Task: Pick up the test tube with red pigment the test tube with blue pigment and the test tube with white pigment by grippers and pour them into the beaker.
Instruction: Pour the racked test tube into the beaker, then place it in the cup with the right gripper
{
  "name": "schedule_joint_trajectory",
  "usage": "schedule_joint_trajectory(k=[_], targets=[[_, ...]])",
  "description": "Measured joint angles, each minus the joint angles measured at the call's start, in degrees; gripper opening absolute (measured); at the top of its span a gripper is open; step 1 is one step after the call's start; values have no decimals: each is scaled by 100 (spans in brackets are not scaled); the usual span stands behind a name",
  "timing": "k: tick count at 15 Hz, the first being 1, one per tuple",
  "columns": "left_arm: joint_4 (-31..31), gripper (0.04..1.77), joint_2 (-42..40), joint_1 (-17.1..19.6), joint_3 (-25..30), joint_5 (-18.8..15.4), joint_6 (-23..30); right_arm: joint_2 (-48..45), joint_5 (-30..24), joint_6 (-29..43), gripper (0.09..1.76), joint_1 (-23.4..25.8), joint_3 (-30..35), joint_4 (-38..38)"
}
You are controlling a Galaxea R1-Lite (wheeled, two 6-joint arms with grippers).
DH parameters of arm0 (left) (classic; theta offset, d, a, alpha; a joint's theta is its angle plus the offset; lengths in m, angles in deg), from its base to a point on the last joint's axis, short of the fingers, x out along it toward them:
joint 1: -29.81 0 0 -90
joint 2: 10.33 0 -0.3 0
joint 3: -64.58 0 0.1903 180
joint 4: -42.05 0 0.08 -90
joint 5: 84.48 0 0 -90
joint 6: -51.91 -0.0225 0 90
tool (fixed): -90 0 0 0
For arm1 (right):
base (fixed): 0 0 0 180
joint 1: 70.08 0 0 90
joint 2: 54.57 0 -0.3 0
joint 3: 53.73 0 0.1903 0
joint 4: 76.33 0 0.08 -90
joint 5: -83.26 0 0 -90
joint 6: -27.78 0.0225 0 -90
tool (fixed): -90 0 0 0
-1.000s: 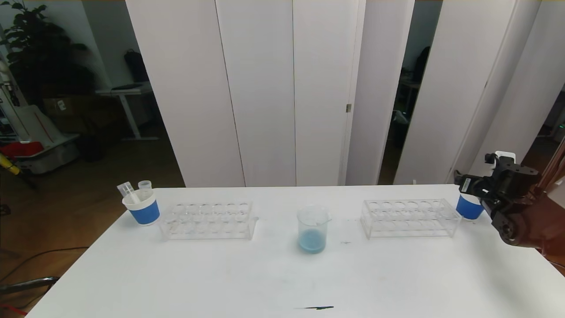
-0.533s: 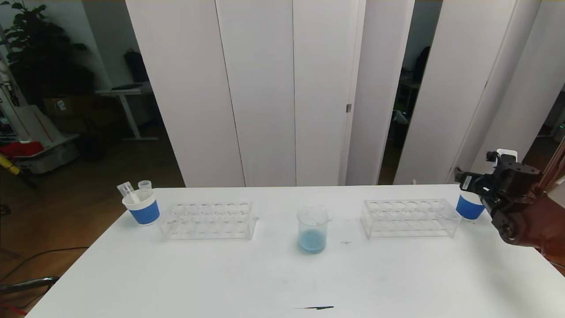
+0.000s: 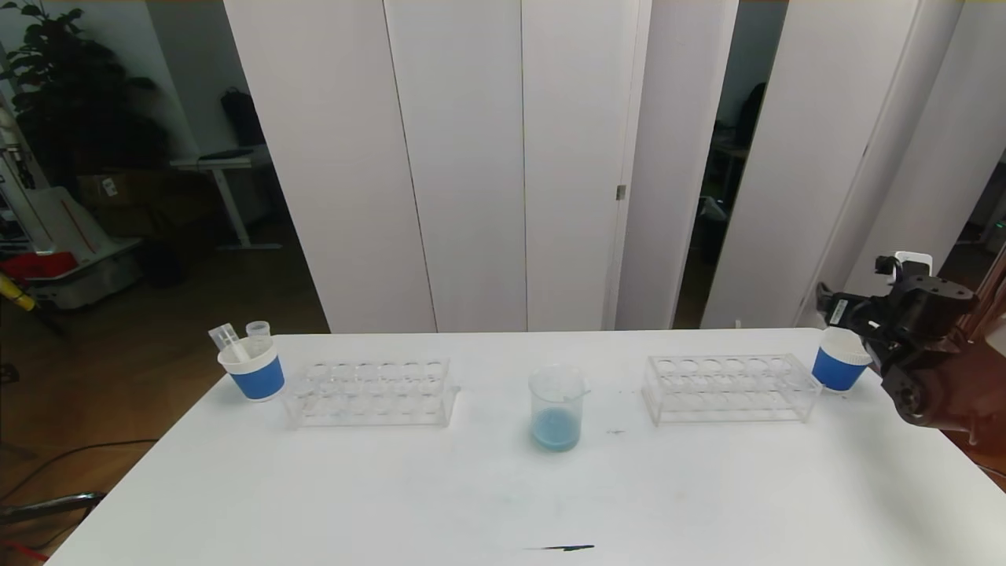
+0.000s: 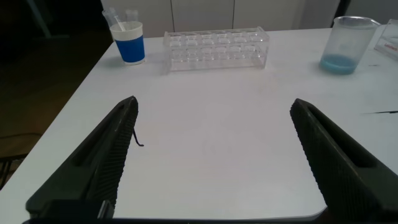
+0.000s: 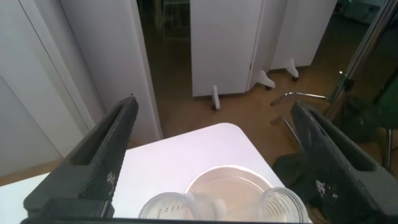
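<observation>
Right claw (image 3: 835, 313) is spread wide and pinches nothing. It hangs just above the right cup (image 3: 838, 371) at the far right corner of the table (image 3: 393, 487). In my wrist view, two tube mouths (image 5: 165, 208) show in this cup, between and below my fingers (image 5: 106, 162). What is inside them I cannot tell. I judge I am here because this cup is where used tubes go, so an empty, wide claw over it makes sense.

Left claw (image 4: 212, 106) is also spread and empty. It is parked low, over the near edge of the table, well apart from everything, so it does not block the work.

Beaker (image 3: 556, 409) stands upright in the middle, between the left rack (image 3: 369, 393) and the right rack (image 3: 727, 387), where both arms can reach it. It has pale blue liquid at the bottom. Both racks look empty to me. The left cup (image 3: 253, 369) holds two clear tubes (image 3: 228, 339) that lean on its rim. I see no tube with red, blue or white pigment anywhere, so I think the pouring is finished or nearly so.
</observation>
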Motion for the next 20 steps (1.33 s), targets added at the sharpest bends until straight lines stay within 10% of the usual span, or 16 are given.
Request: schedule_joint_trajectory(k=[20], targets=[[0, 175, 0, 0, 0, 0, 0, 6, -238, -215, 175, 28, 262, -341]])
